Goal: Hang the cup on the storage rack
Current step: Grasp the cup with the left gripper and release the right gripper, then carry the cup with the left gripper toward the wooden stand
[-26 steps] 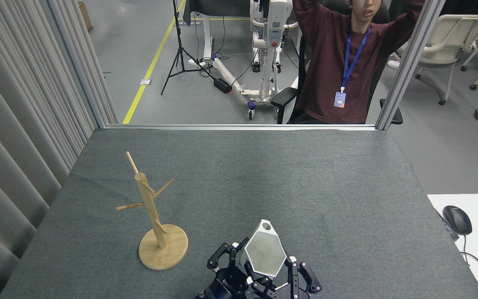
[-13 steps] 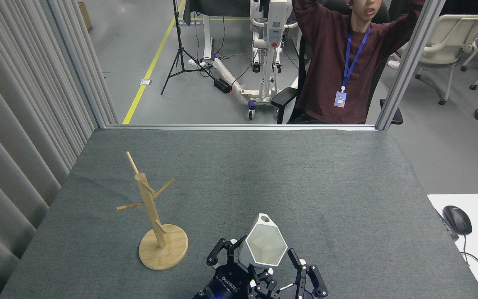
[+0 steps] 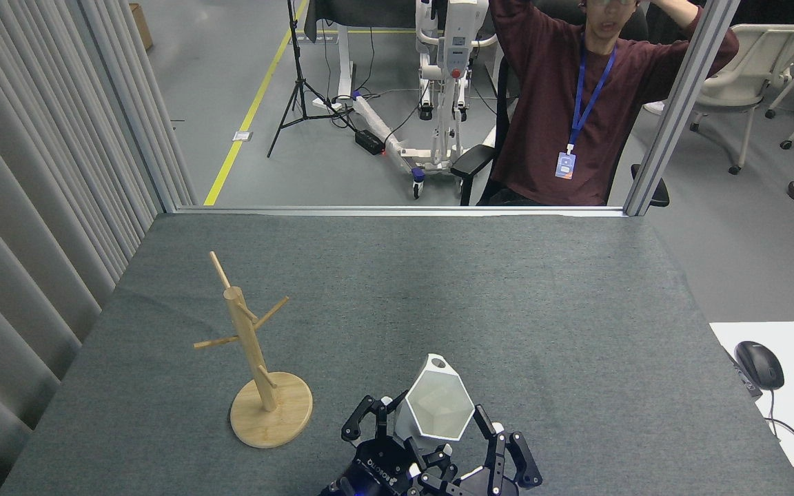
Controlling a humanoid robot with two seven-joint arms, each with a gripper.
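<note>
Above the grey table (image 3: 507,289) the white cup (image 3: 435,408) is held close to the near edge, to the right of the wooden rack (image 3: 259,372) and clearly apart from it. The cup is tilted so its six-sided mouth faces up and toward the viewer, and the small tab with a round hole points away, toward the far side of the table.

Two black grippers crowd in just in front of the cup at the bottom edge. The one lower left of the cup, the left gripper (image 3: 378,430), has its fingers spread, one finger lying against the cup's left wall. The right gripper (image 3: 500,451), lower right of the cup, also has its fingers splayed wide, with one tip near the cup's right edge. The left gripper holds the cup up off the table; the right one does not look clamped on it.

The rack stands upright on its round base, its thin pegs bare, angled outward from the post.

Beyond the rack, past the table's far edge, a person (image 3: 562,110) in a dark red top sits with arms raised to the head. Far right of the rack, a computer mouse (image 3: 759,365) lies on a white desk (image 3: 790,413).
</note>
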